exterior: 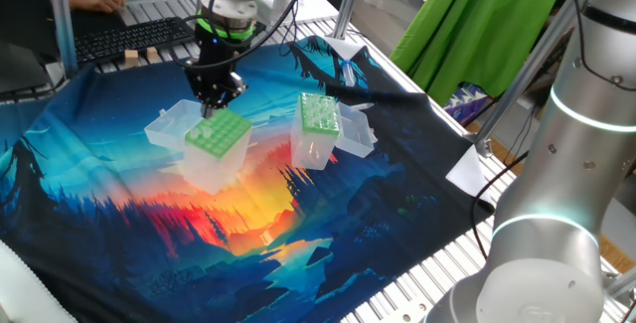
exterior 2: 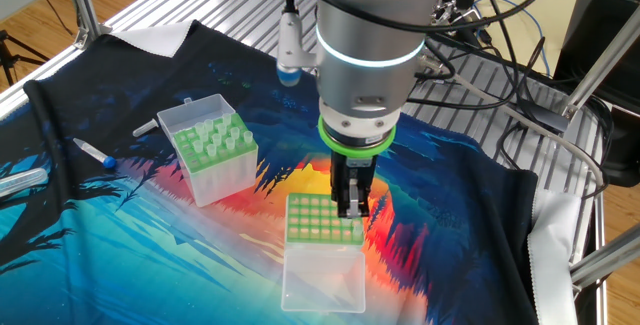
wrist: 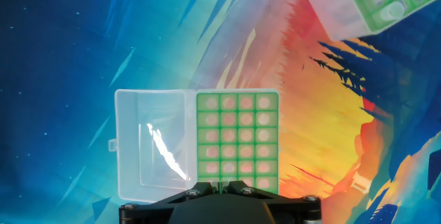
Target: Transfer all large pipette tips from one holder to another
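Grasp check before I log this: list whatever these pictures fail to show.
- Any tip between the fingers: hand view, cut off by the bottom edge; both fixed views show none.
- Second box: hand view, cut off by the top corner.
- Holes of the near box under the fingers: one fixed view, blurred.

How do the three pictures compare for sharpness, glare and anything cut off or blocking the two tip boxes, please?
One fixed view: sharp at the boxes, a blurred arm segment fills the right foreground. The other fixed view: the arm hides part of the cloth; the gripper stands over the near box. Hand view: crisp, a white glare streak on the open lid; the second box is cropped at the corner.
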You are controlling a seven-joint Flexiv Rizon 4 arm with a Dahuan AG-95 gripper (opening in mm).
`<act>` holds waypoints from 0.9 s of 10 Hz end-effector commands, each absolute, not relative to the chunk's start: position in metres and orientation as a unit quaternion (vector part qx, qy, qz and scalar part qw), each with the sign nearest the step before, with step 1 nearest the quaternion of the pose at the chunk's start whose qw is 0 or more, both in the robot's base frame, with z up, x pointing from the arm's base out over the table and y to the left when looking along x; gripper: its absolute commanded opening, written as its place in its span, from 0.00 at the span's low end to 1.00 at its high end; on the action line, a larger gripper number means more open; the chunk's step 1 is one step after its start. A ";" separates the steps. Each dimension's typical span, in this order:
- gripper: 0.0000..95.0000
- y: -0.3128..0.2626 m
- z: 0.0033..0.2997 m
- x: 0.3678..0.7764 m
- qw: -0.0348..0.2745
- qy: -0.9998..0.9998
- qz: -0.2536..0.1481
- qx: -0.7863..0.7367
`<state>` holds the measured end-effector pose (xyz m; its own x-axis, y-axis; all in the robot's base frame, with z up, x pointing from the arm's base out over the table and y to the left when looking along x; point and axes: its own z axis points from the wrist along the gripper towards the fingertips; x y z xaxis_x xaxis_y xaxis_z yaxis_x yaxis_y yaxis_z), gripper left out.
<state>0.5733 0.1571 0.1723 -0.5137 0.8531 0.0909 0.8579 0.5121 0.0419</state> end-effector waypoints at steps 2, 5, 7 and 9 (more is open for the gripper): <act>0.40 0.158 0.168 0.573 0.029 -0.867 -0.038 -0.495; 0.40 0.155 0.161 0.565 0.029 -0.868 -0.036 -0.494; 0.40 0.155 0.155 0.562 0.028 -0.869 -0.037 -0.492; 0.40 0.154 0.152 0.560 0.027 -0.869 -0.037 -0.493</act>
